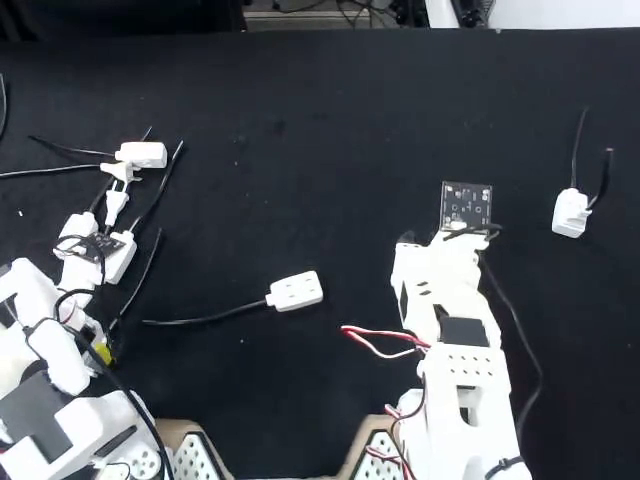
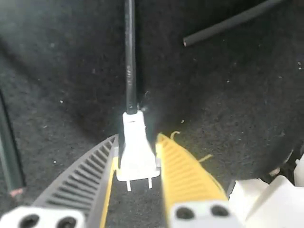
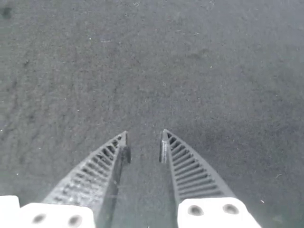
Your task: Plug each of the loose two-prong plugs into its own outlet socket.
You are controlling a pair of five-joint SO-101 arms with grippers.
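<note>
Your left claw (image 2: 137, 138) is clenched on a white two-prong plug (image 2: 137, 154); the plug's long axis runs along the fingers, prongs back toward the wrist, black cord (image 2: 129, 57) leading away; the outlet socket (image 1: 297, 290) lies between both arms, so you will probably have to turn the prongs toward it; your right claw (image 3: 144, 134) hangs released, empty, over the black mat (image 3: 213, 57).

Five outlet sockets (image 1: 141, 153), (image 1: 295, 291), (image 1: 570, 213), two arms (image 1: 460, 350), (image 1: 45, 380), three plugs (image 2: 137, 152) I can count for sure

No text, number or sign is legible. Pale marks on the small dark board (image 1: 467, 205), right of centre, are too small to read.
</note>
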